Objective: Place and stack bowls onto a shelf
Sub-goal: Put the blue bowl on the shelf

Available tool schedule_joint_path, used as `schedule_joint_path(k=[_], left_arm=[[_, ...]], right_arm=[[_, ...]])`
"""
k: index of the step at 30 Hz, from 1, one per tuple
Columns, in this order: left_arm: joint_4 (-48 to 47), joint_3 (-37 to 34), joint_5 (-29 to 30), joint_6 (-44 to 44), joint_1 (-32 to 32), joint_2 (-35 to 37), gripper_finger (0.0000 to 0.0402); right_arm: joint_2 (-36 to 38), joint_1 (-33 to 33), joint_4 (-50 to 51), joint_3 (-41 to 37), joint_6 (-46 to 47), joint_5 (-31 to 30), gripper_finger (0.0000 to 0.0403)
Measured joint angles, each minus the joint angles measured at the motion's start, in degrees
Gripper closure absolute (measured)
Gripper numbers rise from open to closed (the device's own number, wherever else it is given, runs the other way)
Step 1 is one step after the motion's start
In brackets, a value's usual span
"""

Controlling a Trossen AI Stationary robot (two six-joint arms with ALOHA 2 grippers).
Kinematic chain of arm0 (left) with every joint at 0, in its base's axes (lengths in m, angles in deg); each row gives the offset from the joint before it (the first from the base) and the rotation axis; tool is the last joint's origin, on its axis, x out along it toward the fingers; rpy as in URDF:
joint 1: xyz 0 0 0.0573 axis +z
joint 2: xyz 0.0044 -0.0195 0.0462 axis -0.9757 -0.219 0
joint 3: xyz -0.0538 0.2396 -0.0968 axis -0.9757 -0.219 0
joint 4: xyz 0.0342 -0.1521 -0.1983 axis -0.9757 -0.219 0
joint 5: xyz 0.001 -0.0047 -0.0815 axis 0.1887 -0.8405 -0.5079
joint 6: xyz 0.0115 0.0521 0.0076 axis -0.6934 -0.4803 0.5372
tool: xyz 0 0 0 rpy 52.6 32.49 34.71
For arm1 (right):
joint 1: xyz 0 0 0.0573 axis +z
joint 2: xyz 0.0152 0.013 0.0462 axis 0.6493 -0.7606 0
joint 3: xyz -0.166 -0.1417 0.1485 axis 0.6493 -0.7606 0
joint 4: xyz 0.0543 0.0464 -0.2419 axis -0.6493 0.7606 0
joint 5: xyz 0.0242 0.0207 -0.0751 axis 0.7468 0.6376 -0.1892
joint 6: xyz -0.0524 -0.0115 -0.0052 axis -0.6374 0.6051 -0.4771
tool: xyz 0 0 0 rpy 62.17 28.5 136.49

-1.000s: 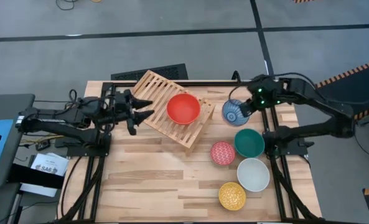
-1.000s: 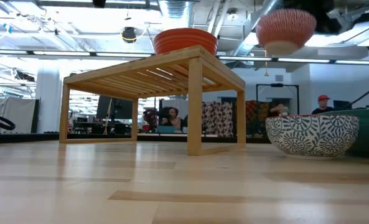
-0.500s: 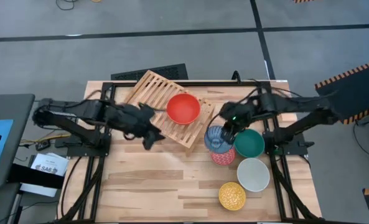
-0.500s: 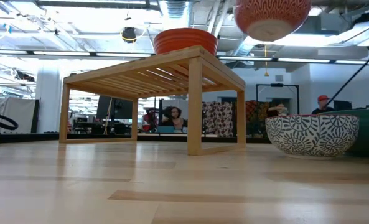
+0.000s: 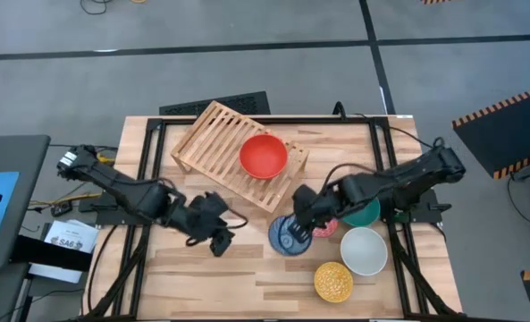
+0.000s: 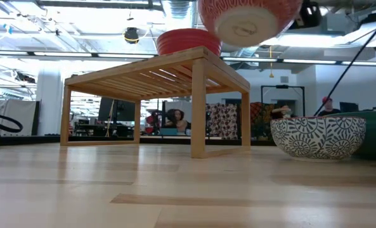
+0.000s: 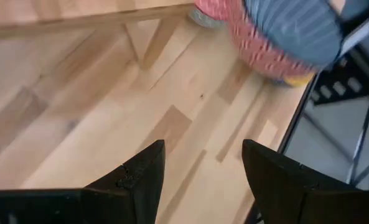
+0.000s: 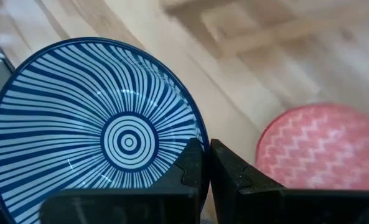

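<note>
1. The right tool [image 5: 293, 234] is pinching the rim of the blue-white bowl [image 5: 287, 234], which is hanging mouth-up above the tabletop [image 5: 247, 268], lower centre of the high view.
2. The left tool [image 7: 200, 163] is standing open and empty beside it.
3. The shelf [image 5: 215, 143], upper centre, is running its long axis diagonally and carrying the red bowl [image 5: 264, 156].
4. Risk, as a judgement: the one-sided rim grip is letting the bowl tip or slip; the close arms may collide.
</note>
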Motion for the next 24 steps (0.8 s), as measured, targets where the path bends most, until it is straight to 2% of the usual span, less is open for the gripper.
schedule_joint_path(k=[4, 10, 12, 17, 24], left_arm=[[4.44, -4.03, 3.11, 7.57, -2.86, 2.84, 0.0203], [12.07, -10.27, 3.21, 16.51, -4.08, 3.76, 0.0203], [15.16, -11.33, 3.34, 17.99, -4.04, 2.97, 0.0203], [16.07, -11.33, 2.99, 19.39, -3.97, 0.07, 0.0203], [15.57, -11.37, 2.68, 24.5, -3.9, -5.21, 0.0203]], right_arm=[[-4.76, 1.7, -0.14, 3.16, 2.19, -0.14, 0.037], [-12.31, 2.19, 0.0, 11.51, -0.07, -2.95, 0.037], [-14.82, 2.09, 0.8, 13.88, -1.51, -5.19, 0.037], [-20.42, 1.17, 0.7, 18.63, -3.23, -8.15, 0.037], [-23.57, 1.23, 0.88, 21.97, -6.58, -10.43, 0.037]])
